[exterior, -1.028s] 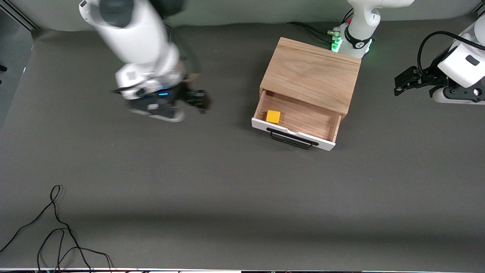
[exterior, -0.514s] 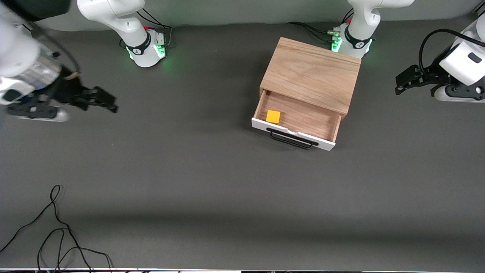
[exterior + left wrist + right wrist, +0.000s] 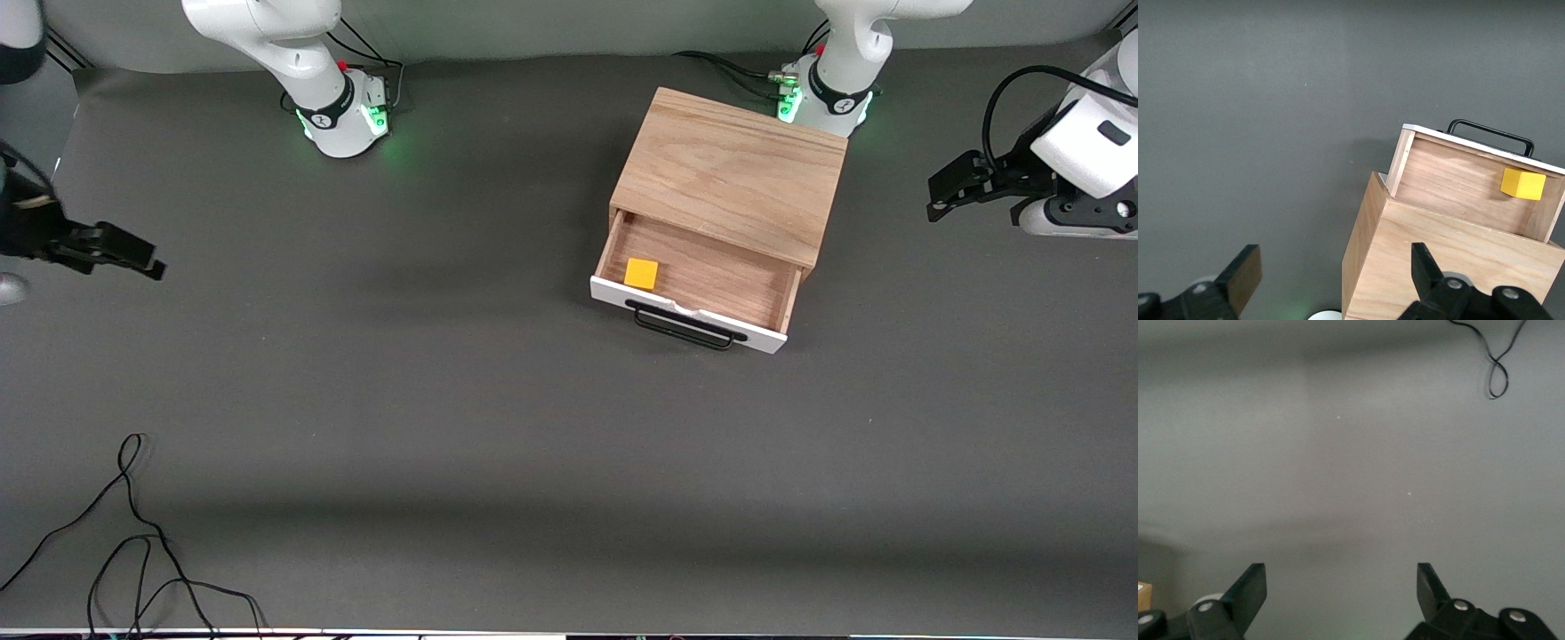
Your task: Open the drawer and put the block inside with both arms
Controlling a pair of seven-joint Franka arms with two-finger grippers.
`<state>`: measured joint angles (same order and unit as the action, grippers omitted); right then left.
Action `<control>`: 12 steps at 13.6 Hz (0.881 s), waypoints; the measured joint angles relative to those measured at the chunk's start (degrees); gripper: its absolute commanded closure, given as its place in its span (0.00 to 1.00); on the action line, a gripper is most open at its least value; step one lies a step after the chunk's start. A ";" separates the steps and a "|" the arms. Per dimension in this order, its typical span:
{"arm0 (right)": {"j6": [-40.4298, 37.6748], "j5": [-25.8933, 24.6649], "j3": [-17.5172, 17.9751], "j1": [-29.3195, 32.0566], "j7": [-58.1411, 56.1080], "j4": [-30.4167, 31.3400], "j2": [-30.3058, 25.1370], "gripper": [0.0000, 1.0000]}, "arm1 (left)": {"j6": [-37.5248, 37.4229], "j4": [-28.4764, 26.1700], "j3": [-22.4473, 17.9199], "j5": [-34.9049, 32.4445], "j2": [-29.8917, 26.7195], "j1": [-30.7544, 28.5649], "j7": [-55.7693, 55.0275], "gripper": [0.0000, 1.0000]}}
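Front view is showing the drawer standing pulled out of its light-wood cabinet, white front panel and black bar handle facing the camera. The block is sitting inside the drawer, on the wood floor, in the corner toward the right arm's end, just beside the front panel. The left claw is hanging over the grey surface toward the left arm's end from the cabinet, well apart from it, fingers spread and gripping nothing. The right claw is hanging over the surface well apart from the cabinet toward the right arm's end, fingers spread wide and holding nothing. A black cable is lying on the surface, nearer the camera than the cabinet.
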<state>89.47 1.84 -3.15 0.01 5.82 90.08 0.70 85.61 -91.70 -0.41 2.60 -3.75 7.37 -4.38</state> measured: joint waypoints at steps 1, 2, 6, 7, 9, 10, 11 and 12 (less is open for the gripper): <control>-0.01 0.00 -0.12 0.39 -0.17 0.03 0.01 0.00 | 0.00 0.00 0.08 0.00 0.00 0.00 0.01 0.00; -0.01 0.00 -0.13 0.47 -0.18 0.04 0.01 0.00 | 0.00 0.00 0.26 -0.01 0.00 0.01 0.01 0.00; -0.01 -0.10 -0.21 0.54 -1.77 0.14 0.08 0.00 | 0.26 0.00 0.40 -0.28 -0.07 -0.12 0.01 0.00; -0.01 -0.13 -0.28 0.60 -2.25 0.23 0.16 0.00 | 0.43 -0.02 0.34 -0.29 -0.11 -0.18 0.01 0.00; -0.01 -0.20 -0.44 0.65 -2.51 0.45 0.24 0.00 | 0.79 -0.15 0.35 -0.29 -0.34 -0.18 0.01 0.00; -0.01 -0.27 -0.53 0.65 -2.54 0.48 0.24 0.00 | 1.25 -0.57 0.36 -0.30 -0.69 -0.18 0.01 0.00; -0.01 -0.31 -0.60 0.65 -2.59 0.48 0.24 0.00 | 2.20 -1.58 0.35 -0.31 -1.29 -0.18 0.01 0.00; -0.01 -0.36 -0.62 0.65 -2.62 0.47 0.24 0.00 | 3.06 -2.81 0.34 -0.32 -2.05 -0.18 0.01 0.00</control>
<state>89.46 1.48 -3.77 0.66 3.20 90.55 0.94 88.67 -94.50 -0.07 2.28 -5.80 7.19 -4.37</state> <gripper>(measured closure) 0.000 0.000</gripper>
